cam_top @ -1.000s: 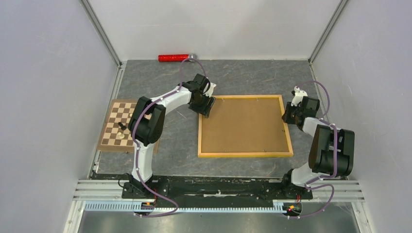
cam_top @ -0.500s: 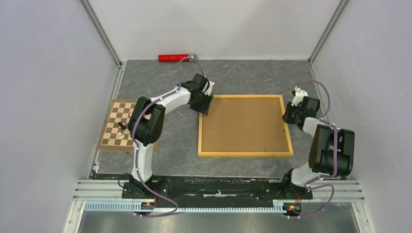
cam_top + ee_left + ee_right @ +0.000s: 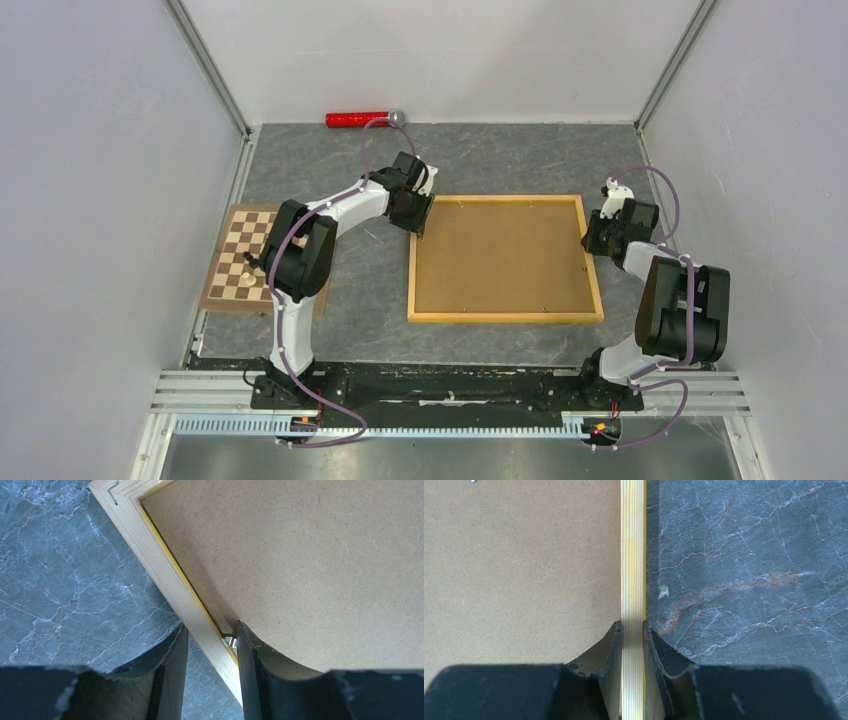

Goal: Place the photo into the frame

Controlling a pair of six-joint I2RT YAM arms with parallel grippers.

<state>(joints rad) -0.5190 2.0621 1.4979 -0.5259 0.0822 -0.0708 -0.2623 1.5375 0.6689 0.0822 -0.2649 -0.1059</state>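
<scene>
The frame [image 3: 505, 318] lies flat on the bench [image 3: 370, 290], with a brown backing board [image 3: 500, 258] filling it. The right claw [image 3: 633, 628] is clamped on the frame's right rail, toward its far end. The left claw [image 3: 210, 630] straddles the frame's left rail near the far-left corner, one finger on each side. It does not pinch the rail yet, and I cannot tell whether it is closing.

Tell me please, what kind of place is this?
Probably a laboratory robot test cell, not a home: the left arm and right arm bolted to a metal rail, plain white walls around a grey table, and unrelated props, the frame and a chessboard.
</scene>
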